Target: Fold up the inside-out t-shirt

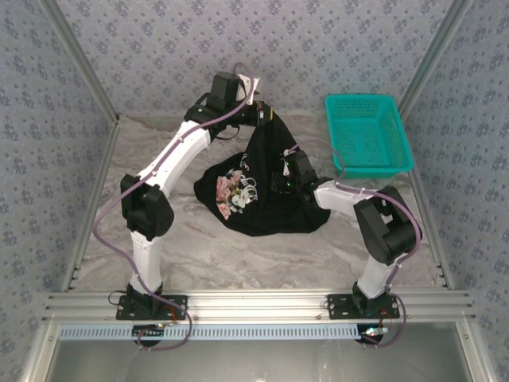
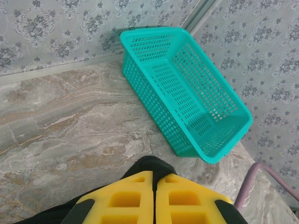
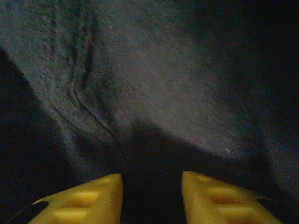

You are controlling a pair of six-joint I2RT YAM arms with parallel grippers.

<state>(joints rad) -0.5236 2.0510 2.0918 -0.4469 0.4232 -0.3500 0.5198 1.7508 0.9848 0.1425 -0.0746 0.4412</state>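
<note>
Marble table (image 1: 238,259), t-shirt (image 1: 262,159) apparently hanging from left gripper (image 2: 155,179)

The print (image 1: 236,189) on the shirt (image 1: 270,211) carries lettering (image 1: 250,188) too small to read from the top view. In the left wrist view the bottom edge cuts off the left gripper (image 2: 154,176), and its fingers hide part of the black cloth. The right wrist view is dim and blurred. Its bottom edge cuts off the right gripper (image 3: 152,179), and the gap between the fingers is too dark to make out.
</note>
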